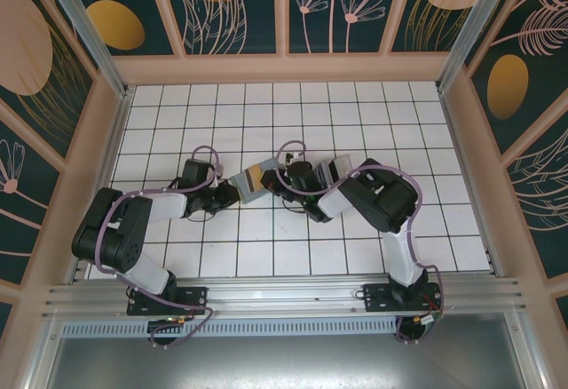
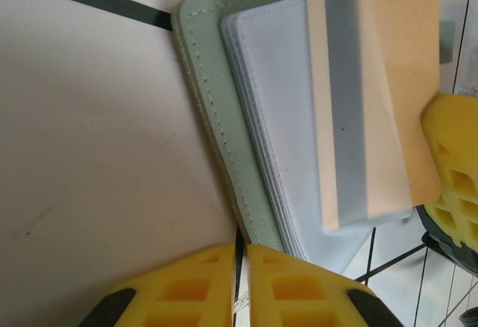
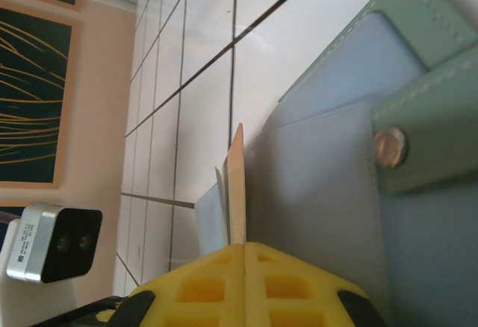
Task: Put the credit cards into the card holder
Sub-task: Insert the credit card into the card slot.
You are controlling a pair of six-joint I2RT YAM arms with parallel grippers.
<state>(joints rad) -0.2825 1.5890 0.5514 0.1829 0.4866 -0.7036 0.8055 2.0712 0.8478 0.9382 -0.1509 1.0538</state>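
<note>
Here the left gripper (image 2: 240,267) is closing on the lower edge of the holder (image 2: 216,118), which sits open near the middle of the table (image 1: 355,123), between the two arms. The right gripper (image 3: 245,260) is closed, pinching one tan card (image 2: 396,81) by its end. The card lies flat against the pale inner side of the holder, and I cannot tell if it is already in a pocket.
</note>
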